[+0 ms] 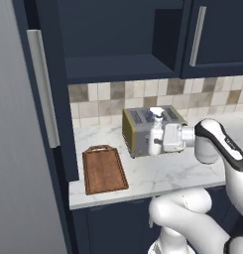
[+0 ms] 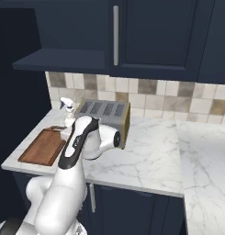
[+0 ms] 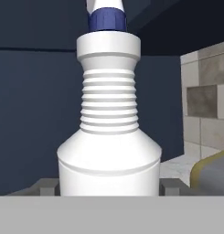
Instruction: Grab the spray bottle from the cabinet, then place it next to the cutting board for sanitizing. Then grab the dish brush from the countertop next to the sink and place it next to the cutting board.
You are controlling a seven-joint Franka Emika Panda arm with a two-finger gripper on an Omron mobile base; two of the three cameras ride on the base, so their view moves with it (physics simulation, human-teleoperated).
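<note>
The white spray bottle (image 1: 155,133) with its bluish trigger head stands upright in my gripper (image 1: 156,141), which is shut on its body. It hangs in front of the toaster (image 1: 138,130), to the right of the reddish-brown cutting board (image 1: 104,169). In the hand view the ribbed bottle (image 3: 109,137) rises close between my fingertips (image 3: 46,187). From the right side, the bottle (image 2: 68,112) shows behind my forearm, just past the board (image 2: 42,146). I cannot tell whether the bottle's base touches the countertop (image 1: 162,173). The navy cabinet (image 1: 118,59) stands open above. The dish brush is out of view.
The open cabinet door (image 1: 41,89) with its grey bar handle juts out at the left, right beside the board. The toaster stands against the tiled wall (image 1: 108,94). Bare marble counter (image 2: 169,151) stretches to the right.
</note>
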